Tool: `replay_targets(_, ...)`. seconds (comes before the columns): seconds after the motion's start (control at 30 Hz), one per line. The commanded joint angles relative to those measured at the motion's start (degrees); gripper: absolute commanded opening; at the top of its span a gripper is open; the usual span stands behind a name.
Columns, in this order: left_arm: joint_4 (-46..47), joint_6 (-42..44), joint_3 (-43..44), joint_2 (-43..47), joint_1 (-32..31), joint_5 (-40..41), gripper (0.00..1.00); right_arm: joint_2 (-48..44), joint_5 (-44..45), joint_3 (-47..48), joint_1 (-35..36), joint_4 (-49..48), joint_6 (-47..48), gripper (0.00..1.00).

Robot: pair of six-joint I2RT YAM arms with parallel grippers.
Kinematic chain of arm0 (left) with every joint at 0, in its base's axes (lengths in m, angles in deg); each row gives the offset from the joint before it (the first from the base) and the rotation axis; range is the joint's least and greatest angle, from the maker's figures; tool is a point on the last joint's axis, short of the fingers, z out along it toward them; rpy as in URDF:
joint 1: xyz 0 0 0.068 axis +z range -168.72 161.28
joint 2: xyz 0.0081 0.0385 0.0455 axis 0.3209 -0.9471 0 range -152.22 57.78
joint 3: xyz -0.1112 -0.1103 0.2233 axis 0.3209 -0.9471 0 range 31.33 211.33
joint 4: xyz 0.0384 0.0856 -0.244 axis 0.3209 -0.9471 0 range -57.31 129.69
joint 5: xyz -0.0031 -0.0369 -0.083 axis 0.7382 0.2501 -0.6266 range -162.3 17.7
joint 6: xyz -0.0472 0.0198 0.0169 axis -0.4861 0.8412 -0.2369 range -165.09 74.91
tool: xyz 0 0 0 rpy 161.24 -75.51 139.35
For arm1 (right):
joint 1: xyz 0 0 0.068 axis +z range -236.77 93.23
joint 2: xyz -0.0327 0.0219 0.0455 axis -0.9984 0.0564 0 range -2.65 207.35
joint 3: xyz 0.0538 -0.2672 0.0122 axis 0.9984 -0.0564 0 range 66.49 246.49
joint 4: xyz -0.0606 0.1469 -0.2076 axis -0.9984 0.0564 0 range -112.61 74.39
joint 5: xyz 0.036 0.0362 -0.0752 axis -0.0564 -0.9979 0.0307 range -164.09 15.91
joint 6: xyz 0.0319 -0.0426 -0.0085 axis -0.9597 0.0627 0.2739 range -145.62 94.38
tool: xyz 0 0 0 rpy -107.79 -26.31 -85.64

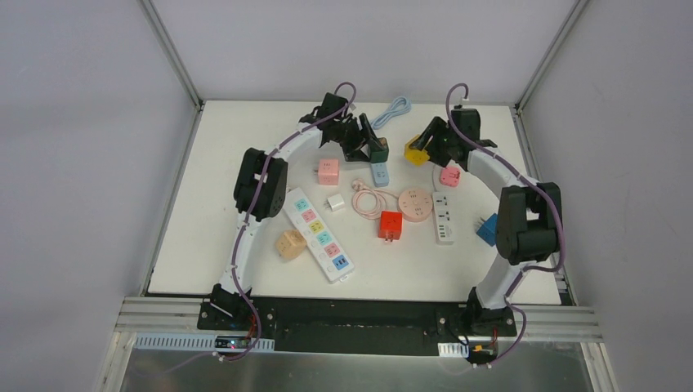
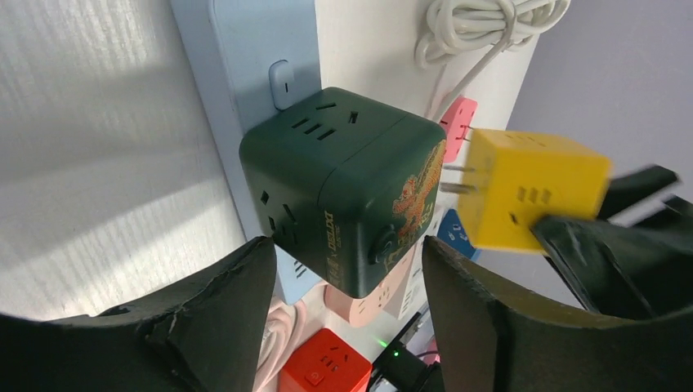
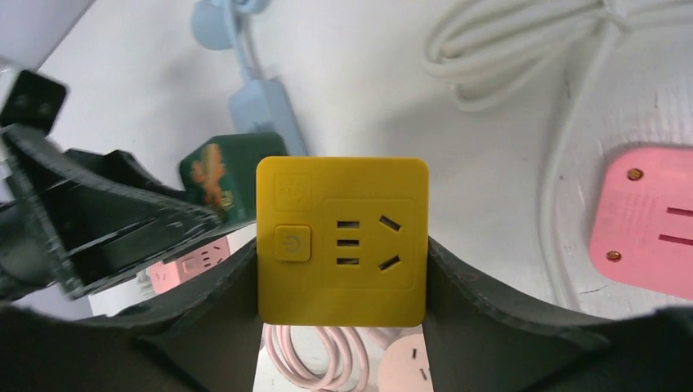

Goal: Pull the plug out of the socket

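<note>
The plug is a yellow cube with bare metal prongs, and my right gripper is shut on its two sides. In the left wrist view the yellow cube hangs just right of the dark green cube socket, its prongs out and a small gap between them. The green cube stands on a light blue power strip. My left gripper is open, one finger on each side of the green cube with gaps showing. From above, both grippers meet at the back centre.
On the table lie a pink cube, a white adapter, a long white strip with coloured sockets, a red cube, a round pink socket with coiled cable, a white strip and a blue cube.
</note>
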Motion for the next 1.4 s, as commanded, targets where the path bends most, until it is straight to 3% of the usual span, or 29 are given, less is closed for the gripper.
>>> replay_targets(0.0,7.79,1.16,-2.12,3.84,1.03,-2.79,0.68,3.71,-6.84,0.93,-2.24,0.92,-5.46,0.2)
replay_targets(0.1,8.28,4.26,-4.28,6.66,1.74,-2.12,0.7,6.08,-6.97,1.38,-2.69,2.45,-5.74,0.32)
replay_targets(0.2,8.83,7.77,-7.66,9.64,1.8,0.0,0.7,7.56,-4.59,1.28,-3.16,3.91,-6.6,0.5)
replay_targets(0.37,13.99,8.45,-14.26,13.82,1.85,2.85,0.7,7.7,-1.88,1.45,-3.45,5.28,-6.12,0.74)
replay_targets(0.5,15.8,10.01,-16.61,16.22,1.85,6.05,0.7,5.8,-0.17,1.53,-3.44,5.47,-5.09,0.87)
replay_targets(0.73,13.33,11.52,-16.63,17.32,1.85,9.71,0.7,-1.06,5.07,-2.3,-3.45,1.04,-3.63,0.89)
replay_targets(0.97,11.69,11.61,-16.78,17.86,1.85,12.96,0.7,-7.9,2.69,-7.34,-2.95,-8.29,-1.9,0.89)
replay_targets(1.13,13.15,12.15,-18.49,19.3,1.85,12.98,0.7,-7.0,0.83,-5.5,0.02,-8.44,2.73,0.89)
replay_targets(1.37,14.6,15.73,-24.55,25.4,1.85,19.69,0.71,-2.7,7.76,0.87,8.46,-6.18,9.41,0.89)
